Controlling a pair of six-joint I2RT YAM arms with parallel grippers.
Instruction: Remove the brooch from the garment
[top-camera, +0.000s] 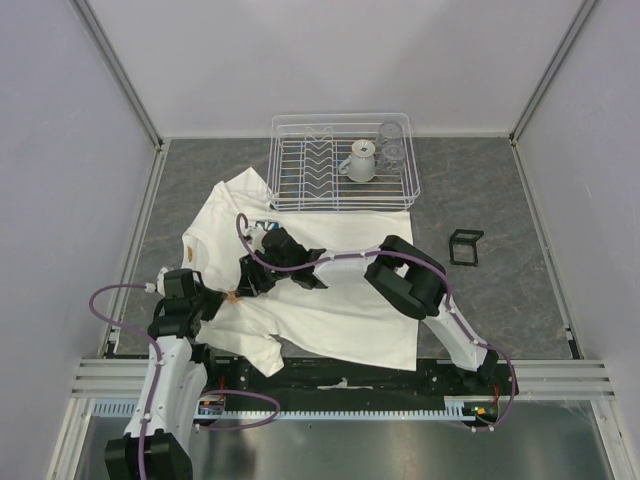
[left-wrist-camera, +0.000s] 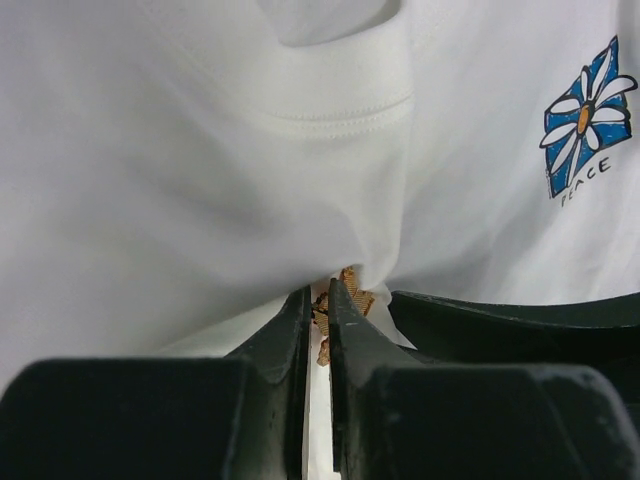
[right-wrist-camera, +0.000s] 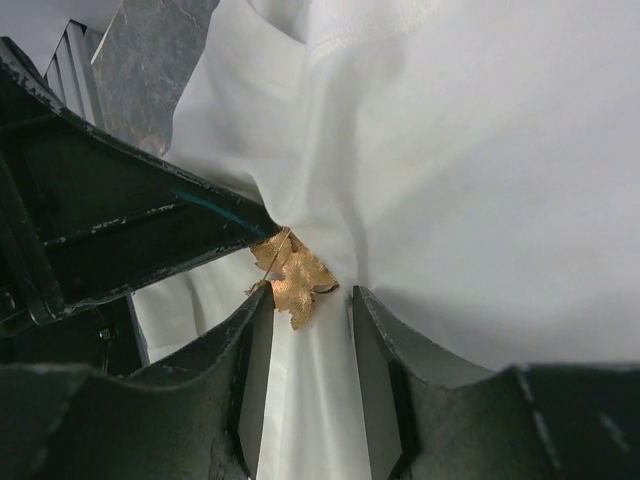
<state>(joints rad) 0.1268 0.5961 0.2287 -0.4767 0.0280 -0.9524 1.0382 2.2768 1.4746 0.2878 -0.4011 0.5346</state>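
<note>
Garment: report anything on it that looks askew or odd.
The garment lies crooked and rumpled on the table. Its fabric is drawn into a puckered peak around the brooch, which the left gripper pinches. The right gripper stands open around the brooch's lower end. Nothing looks torn.

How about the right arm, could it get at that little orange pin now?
Probably yes: the right gripper stands open at the brooch, with nothing between them. The left gripper pinches it from the other side.
</note>
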